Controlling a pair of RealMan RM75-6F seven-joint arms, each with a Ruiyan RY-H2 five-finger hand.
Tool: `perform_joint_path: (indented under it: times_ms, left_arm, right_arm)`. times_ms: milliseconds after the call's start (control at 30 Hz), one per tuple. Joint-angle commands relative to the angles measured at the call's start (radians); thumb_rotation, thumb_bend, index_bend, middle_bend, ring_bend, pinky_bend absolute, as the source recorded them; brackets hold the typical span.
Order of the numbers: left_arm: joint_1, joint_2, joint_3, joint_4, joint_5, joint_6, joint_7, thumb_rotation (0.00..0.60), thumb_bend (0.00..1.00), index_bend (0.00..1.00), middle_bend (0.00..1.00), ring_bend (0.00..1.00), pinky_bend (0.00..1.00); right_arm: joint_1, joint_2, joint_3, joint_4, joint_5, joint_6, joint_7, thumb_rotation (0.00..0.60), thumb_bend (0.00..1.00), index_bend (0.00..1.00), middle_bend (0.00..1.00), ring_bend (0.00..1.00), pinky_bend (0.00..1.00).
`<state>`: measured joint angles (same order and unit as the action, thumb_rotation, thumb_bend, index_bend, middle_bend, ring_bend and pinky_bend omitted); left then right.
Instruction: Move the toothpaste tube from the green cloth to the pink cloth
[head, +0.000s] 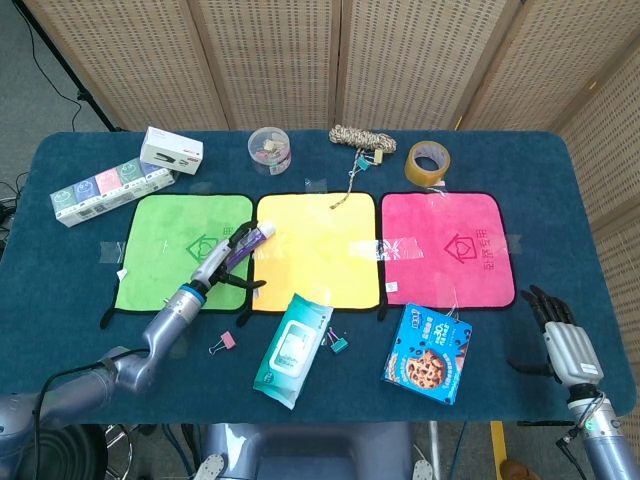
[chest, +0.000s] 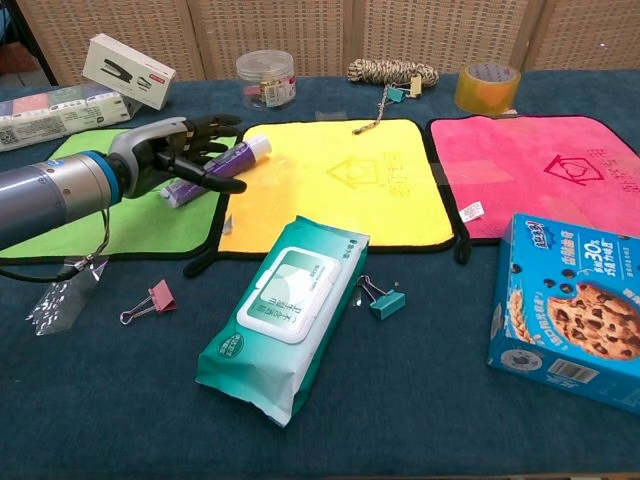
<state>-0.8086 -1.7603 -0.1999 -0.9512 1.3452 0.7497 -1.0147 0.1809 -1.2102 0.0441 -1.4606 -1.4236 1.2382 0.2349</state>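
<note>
My left hand (head: 228, 262) (chest: 180, 158) pushes a purple toothpaste tube (head: 245, 247) (chest: 215, 169) with a white cap. The tube is lying on the cloths, its cap end over the seam between the green cloth (head: 165, 245) (chest: 110, 220) and the yellow cloth (head: 315, 250) (chest: 335, 185). The pink cloth (head: 445, 250) (chest: 530, 170) lies flat at the right with nothing on it. My right hand (head: 565, 335) hangs over the table near its right edge, fingers apart and holding nothing; the chest view does not show it.
A wet-wipes pack (head: 293, 349) (chest: 285, 313), a cookie box (head: 429, 353) (chest: 567, 312) and binder clips (chest: 380, 297) (chest: 148, 299) lie in front of the cloths. Behind them are a tape roll (head: 428, 163), a rope coil (head: 361, 137), a clear tub (head: 269, 148), a stapler box (head: 171, 150) and a tissue pack (head: 95, 190).
</note>
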Motion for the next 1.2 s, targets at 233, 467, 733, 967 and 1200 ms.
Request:
perform_joint_path:
  times_ms: [233, 467, 733, 967, 1200]
  left_arm:
    - [-0.02, -0.026, -0.027, -0.037, -0.031, -0.026, 0.057, 0.6, 0.0, 0.0, 0.0, 0.0, 0.0]
    - [-0.038, -0.046, -0.05, -0.049, -0.041, -0.038, 0.075, 0.6, 0.0, 0.0, 0.0, 0.0, 0.0]
    - [-0.062, -0.075, -0.077, -0.058, -0.067, -0.06, 0.106, 0.6, 0.0, 0.0, 0.0, 0.0, 0.0]
    - [-0.09, -0.106, -0.099, -0.039, -0.086, -0.086, 0.129, 0.6, 0.0, 0.0, 0.0, 0.0, 0.0]
    - [-0.125, -0.139, -0.125, -0.02, -0.097, -0.108, 0.15, 0.6, 0.0, 0.0, 0.0, 0.0, 0.0]
  right_arm:
    - [0.0, 0.005, 0.0, -0.002, 0.003, -0.004, 0.006, 0.6, 0.0, 0.0, 0.0, 0.0, 0.0]
    - [0.002, 0.006, -0.002, -0.003, 0.004, -0.01, 0.007, 0.6, 0.0, 0.0, 0.0, 0.0, 0.0]
    - [0.003, 0.007, -0.003, -0.004, 0.006, -0.014, 0.006, 0.6, 0.0, 0.0, 0.0, 0.0, 0.0]
    - [0.003, 0.008, -0.003, -0.007, 0.004, -0.013, 0.007, 0.6, 0.0, 0.0, 0.0, 0.0, 0.0]
    - [0.003, 0.011, -0.002, -0.004, 0.009, -0.018, 0.017, 0.6, 0.0, 0.0, 0.0, 0.0, 0.0]
